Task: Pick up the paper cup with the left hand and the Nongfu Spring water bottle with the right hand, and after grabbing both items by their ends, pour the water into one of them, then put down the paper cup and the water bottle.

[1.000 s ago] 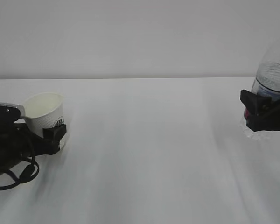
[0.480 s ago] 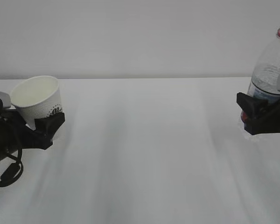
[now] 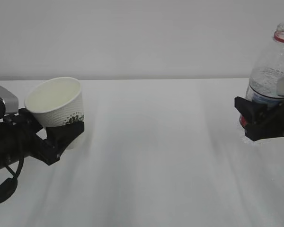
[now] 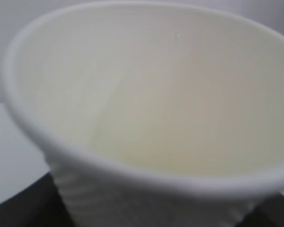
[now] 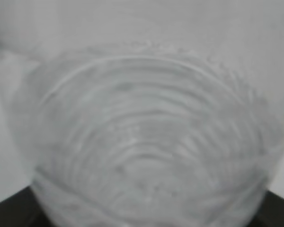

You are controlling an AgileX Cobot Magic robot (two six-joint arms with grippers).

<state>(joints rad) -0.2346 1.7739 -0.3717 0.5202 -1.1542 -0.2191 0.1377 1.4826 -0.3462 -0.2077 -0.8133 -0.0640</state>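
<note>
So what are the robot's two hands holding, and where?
The left end effector grips the paper cup near its base. The right end effector grips the water bottle around its lower body.

White table [image 3: 161, 165] — bare, smooth — meets a pale wall [image 3: 132, 38] (plain).

White paper cup [image 3: 57, 106] w/ dotted texture & dark logo; clear ribbed bottle [image 3: 270, 75], red neck ring; black end effectors.

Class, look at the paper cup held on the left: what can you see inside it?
The paper cup shows only bare, cream-white inner wall in the left wrist view; no water is visible. Its bottom is hidden behind the near rim, so it cannot be checked.
</note>
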